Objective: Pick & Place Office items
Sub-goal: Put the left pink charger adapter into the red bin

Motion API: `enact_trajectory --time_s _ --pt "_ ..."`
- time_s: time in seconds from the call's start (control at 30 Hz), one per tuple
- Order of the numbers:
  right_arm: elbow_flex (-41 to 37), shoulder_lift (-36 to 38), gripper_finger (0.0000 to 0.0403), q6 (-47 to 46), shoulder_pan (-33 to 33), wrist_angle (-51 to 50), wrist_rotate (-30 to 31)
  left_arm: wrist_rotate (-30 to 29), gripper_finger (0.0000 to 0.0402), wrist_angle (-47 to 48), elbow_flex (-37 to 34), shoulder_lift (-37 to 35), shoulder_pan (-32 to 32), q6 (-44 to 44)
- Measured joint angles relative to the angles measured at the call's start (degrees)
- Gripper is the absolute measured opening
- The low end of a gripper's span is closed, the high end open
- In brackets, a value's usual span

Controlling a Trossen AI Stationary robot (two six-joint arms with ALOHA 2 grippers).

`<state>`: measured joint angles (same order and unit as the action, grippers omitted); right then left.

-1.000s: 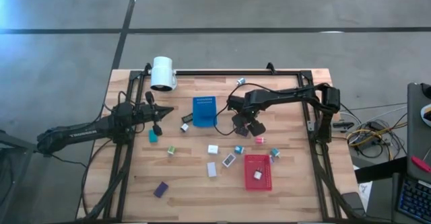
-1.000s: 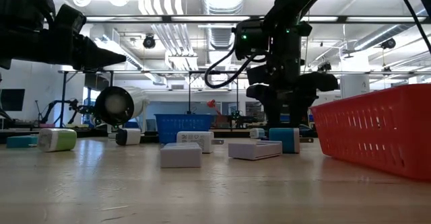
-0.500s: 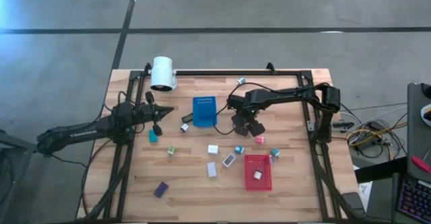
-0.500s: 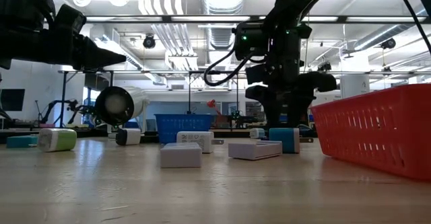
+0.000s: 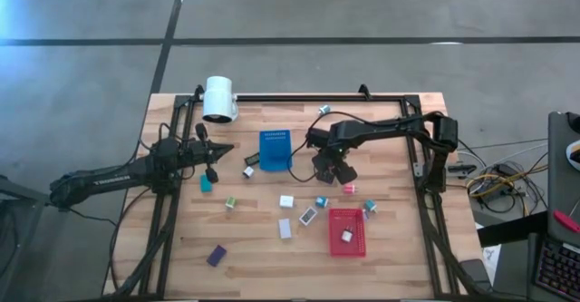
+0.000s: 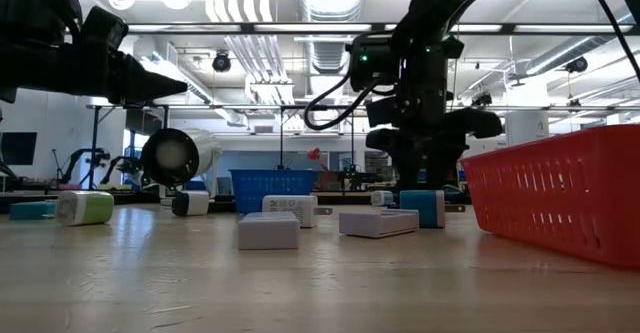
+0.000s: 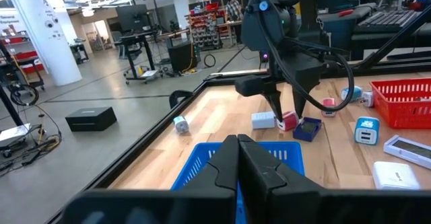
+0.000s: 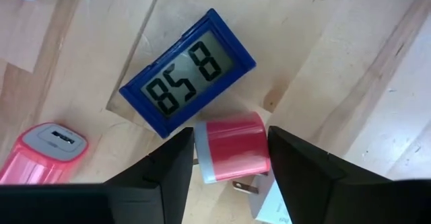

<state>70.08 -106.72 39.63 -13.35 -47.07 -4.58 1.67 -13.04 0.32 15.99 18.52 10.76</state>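
right gripper (image 8: 230, 158) lowered (fingers apart), left gripper (image 7: 237, 158) closed

light: bright, overhead | glare: ceiling lamps, low view | blur: foreground tabletop

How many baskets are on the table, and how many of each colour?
blue basket: 1
red basket: 1
Total: 2

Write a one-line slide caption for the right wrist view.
Right gripper straddles a red charger plug beside a blue digital clock on the wooden table.
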Motion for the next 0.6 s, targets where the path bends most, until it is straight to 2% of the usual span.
enact_trajectory --time_s 0.23,0.6 --pt "0.0 0.0 0.018 0.3 -0.9 0.0 0.0 0.0 0.0012 0.0 0.0 0.0 0.0 0.2" --pt "0.0 0.0 0.0225 1.3 -1.0 -0.4 0.0 0.0 0.0011 0.0 0.0 0.0 0.0 0.2"
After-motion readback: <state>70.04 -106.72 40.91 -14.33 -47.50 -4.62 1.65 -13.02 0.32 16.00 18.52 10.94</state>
